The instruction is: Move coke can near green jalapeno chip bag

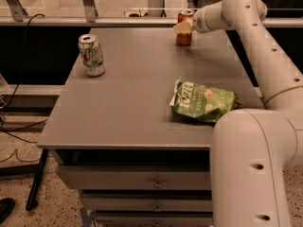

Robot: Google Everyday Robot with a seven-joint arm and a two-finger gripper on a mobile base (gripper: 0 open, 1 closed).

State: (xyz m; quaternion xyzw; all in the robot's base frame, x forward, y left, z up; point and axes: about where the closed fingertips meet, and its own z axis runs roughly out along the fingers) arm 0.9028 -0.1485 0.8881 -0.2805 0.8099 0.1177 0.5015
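The coke can (184, 32), red-brown with a silver top, is upright at the far right of the grey table (137, 103). My gripper (183, 27) is at the can's upper part and is closing on it, with a cream finger (181, 28) across its front. The can's base is at or just above the table top. The green jalapeno chip bag (204, 102) lies flat near the table's front right, well in front of the can and apart from it.
A white-and-green soda can (91, 55) stands at the table's left side. My white arm (265, 56) arches over the table's right edge, and its base (251, 169) hides the front right corner. A rail (118, 20) runs behind the table. Drawers (137, 178) sit below.
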